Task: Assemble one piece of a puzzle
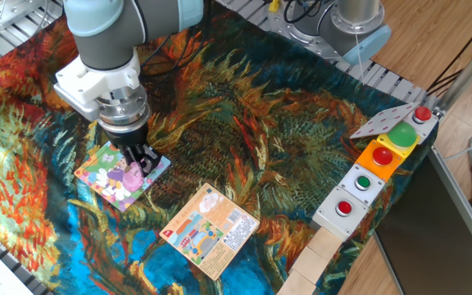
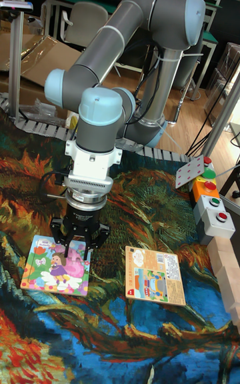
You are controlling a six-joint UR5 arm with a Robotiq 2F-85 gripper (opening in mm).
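The square cartoon puzzle (image 1: 105, 174) (image 2: 47, 264) lies flat on the painted cloth at the left. A pink-lilac piece (image 1: 132, 177) (image 2: 77, 266) sits in the board near its right side, flush with the picture as far as I can tell. My gripper (image 1: 142, 161) (image 2: 79, 248) hangs just above that right edge, pointing straight down. Its fingers stand slightly apart with nothing between them. The fingertips (image 2: 69, 249) look lifted a little off the board.
An orange-peach printed card (image 1: 211, 229) (image 2: 155, 275) lies to the right of the puzzle. A row of button boxes (image 1: 375, 168) (image 2: 208, 201) and wooden blocks (image 1: 318, 258) line the right edge. Metal rails border the cloth at the back.
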